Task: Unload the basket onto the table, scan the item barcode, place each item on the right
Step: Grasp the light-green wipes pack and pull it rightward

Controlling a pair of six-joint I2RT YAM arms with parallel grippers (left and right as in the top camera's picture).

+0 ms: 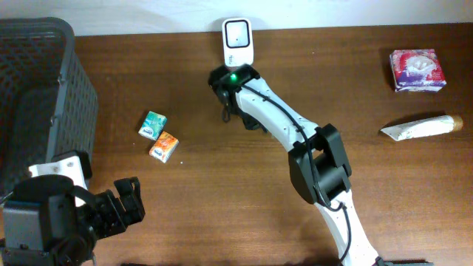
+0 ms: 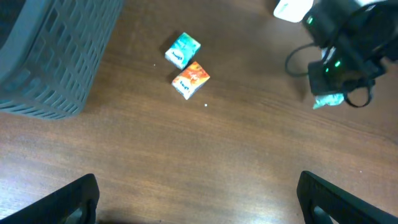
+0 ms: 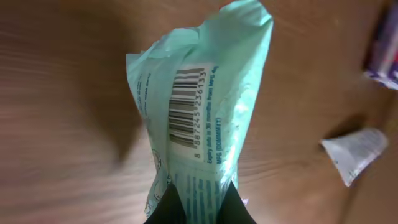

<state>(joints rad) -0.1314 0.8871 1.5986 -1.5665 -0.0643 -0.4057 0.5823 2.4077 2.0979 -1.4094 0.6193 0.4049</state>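
Note:
A mint-green packet (image 3: 199, 112) is pinched at its lower end by my right gripper (image 3: 200, 196), which is shut on it. Its barcode (image 3: 186, 106) faces the right wrist camera. In the left wrist view the packet (image 2: 328, 101) hangs under the right wrist, just above the table. The white scanner (image 1: 238, 42) stands at the far edge of the table, right behind the right wrist. My left gripper (image 2: 199, 196) is open and holds nothing, high over the near left of the table (image 1: 129, 199).
A grey basket (image 1: 44, 96) fills the far left. A teal box (image 1: 152, 125) and an orange box (image 1: 164, 147) lie side by side left of centre. At the right lie a purple-and-white packet (image 1: 417, 70) and a white tube (image 1: 421, 127).

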